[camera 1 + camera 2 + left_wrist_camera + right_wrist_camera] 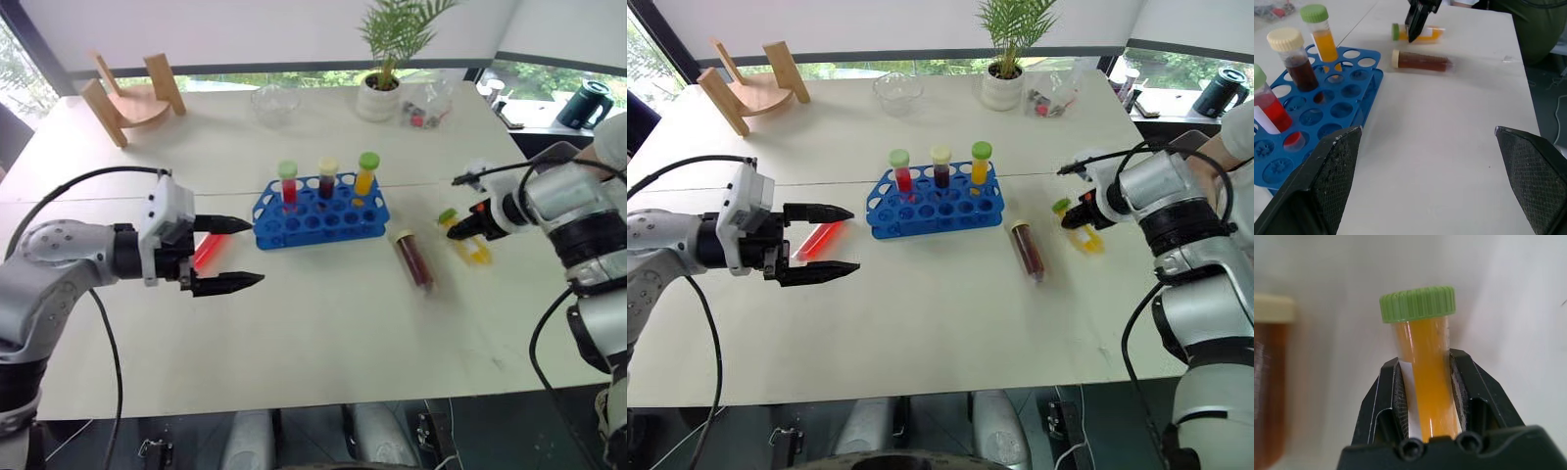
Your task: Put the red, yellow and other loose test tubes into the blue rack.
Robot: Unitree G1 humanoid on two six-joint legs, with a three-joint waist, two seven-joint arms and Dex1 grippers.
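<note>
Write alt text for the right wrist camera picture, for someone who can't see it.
The right gripper, two black fingers, is shut on a clear plastic tube of yellow-orange liquid with a green ribbed cap, over the white table. Beside it lies a dark red-brown tube with a cream cap.

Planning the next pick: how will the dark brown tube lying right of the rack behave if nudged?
The dark brown tube is a smooth cylinder lying on its side on the bare table, so it will probably roll sideways. It looks small and rigid, likely light. Its clear wall may be slippery in a pincer.
</note>
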